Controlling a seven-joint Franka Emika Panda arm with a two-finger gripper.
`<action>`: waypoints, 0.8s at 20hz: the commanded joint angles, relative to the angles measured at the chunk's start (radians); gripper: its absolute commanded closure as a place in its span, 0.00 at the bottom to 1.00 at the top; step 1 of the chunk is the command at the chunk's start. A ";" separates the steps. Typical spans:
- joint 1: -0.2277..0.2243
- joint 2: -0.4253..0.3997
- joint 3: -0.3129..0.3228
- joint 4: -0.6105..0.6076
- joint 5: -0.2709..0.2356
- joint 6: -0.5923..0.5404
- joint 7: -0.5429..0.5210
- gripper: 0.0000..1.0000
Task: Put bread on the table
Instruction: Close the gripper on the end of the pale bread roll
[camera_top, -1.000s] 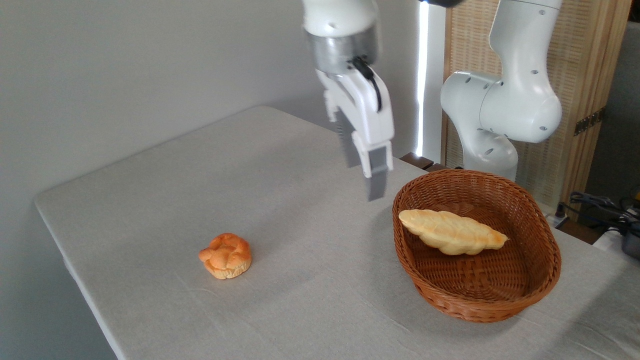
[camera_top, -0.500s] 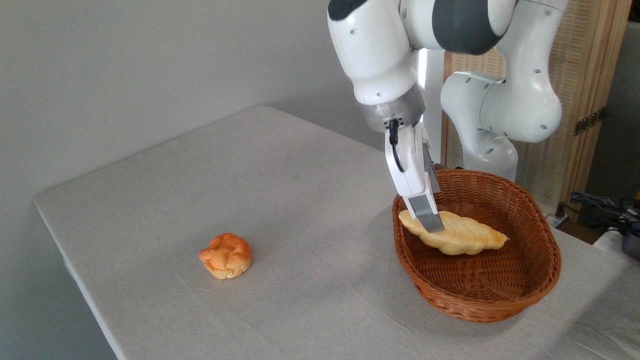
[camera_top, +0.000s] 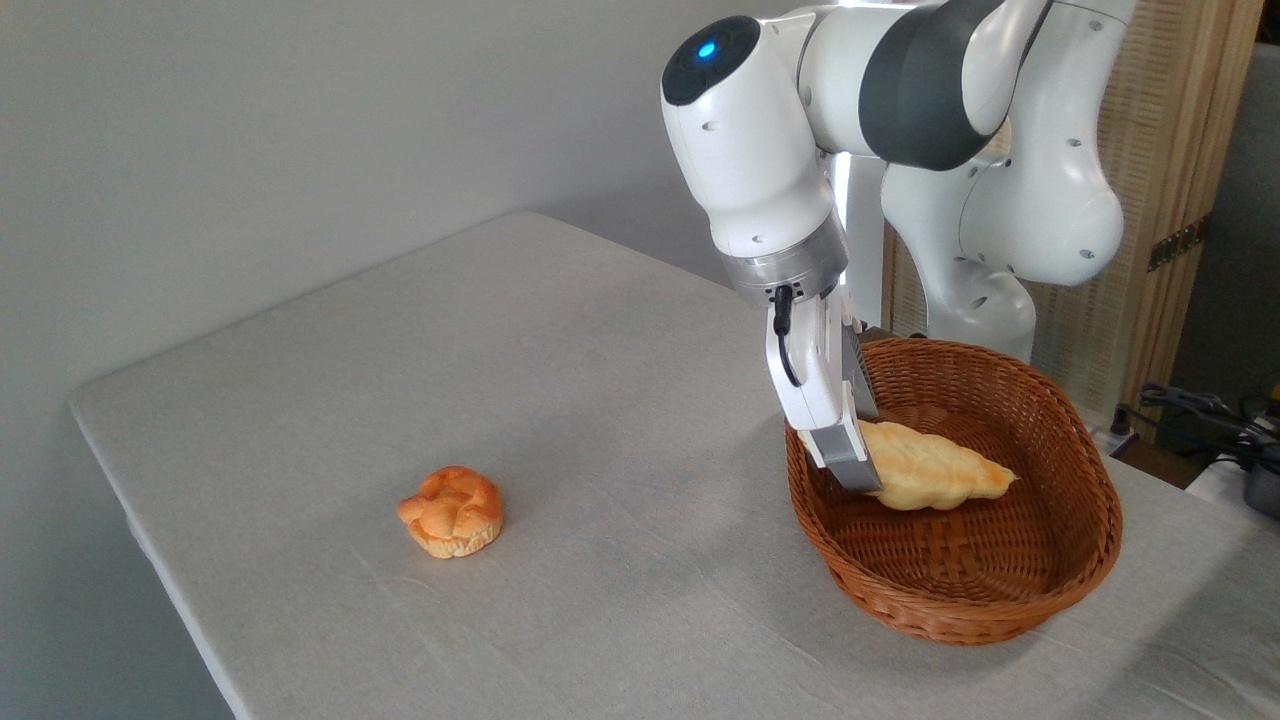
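The bread (camera_top: 932, 468), a long pale-yellow braided loaf, lies inside the brown wicker basket (camera_top: 1000, 620) on the right of the table (camera_top: 560, 380). My gripper (camera_top: 862, 450) has come down into the basket at the loaf's left end. One finger stands in front of the loaf and hides its left tip; the other is behind it. The jaws look open, with the loaf between them. The loaf rests on the basket floor.
A small round orange knotted bun (camera_top: 452, 512) sits on the table at the left front. The arm's white base (camera_top: 990, 250) rises behind the basket. Cables (camera_top: 1215, 415) lie off the table at the far right.
The gripper swung right from above the table to over the basket, then dropped lower so its fingers straddle the loaf's left end. The loaf has not visibly moved.
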 joint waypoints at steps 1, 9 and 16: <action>-0.021 -0.008 0.010 -0.026 0.017 0.030 0.017 0.17; -0.041 -0.008 0.010 -0.026 0.010 -0.010 0.016 0.81; -0.042 -0.008 0.010 -0.026 0.010 -0.028 0.019 0.81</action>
